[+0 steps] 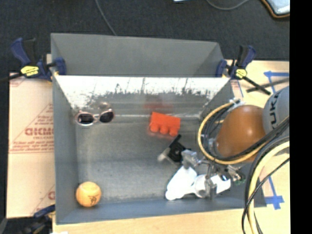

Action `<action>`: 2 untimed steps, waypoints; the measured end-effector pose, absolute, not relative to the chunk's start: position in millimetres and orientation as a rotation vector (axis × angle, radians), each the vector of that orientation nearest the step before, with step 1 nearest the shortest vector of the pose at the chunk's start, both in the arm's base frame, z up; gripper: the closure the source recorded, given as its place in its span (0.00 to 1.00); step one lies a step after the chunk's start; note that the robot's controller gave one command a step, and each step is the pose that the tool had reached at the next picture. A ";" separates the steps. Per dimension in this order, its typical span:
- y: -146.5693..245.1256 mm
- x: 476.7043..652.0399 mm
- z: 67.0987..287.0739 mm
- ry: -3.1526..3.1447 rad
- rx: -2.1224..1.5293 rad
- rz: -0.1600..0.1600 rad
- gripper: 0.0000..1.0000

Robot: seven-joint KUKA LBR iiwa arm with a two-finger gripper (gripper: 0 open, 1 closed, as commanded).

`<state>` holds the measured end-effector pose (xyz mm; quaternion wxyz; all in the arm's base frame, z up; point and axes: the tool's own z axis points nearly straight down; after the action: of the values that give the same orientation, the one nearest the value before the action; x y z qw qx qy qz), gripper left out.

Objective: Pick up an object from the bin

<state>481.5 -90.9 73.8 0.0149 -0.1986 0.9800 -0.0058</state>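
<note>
approach step, we think: jaws sit low at the front right of the bin (122, 169), over a crumpled white lump (181, 185), small black part (174, 146) just beside. we can't tell if the jaws are wide or narrow. next: settle round the lump, close, lift clear.

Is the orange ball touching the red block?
No, the orange ball sits in a front corner of the bin, well apart from the red block by the back wall.

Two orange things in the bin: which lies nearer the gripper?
The red-orange studded block by the back wall, mid-bin. The round orange ball sits in the front left corner, far from the gripper at front right.
</note>
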 end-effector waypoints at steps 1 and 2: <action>-66.7 487.0 73.5 3.066 -0.601 -0.010 1.00; -66.8 487.0 73.6 3.066 -0.603 -0.011 1.00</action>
<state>487.0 -66.8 73.6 0.0087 -0.1929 0.9812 -0.0035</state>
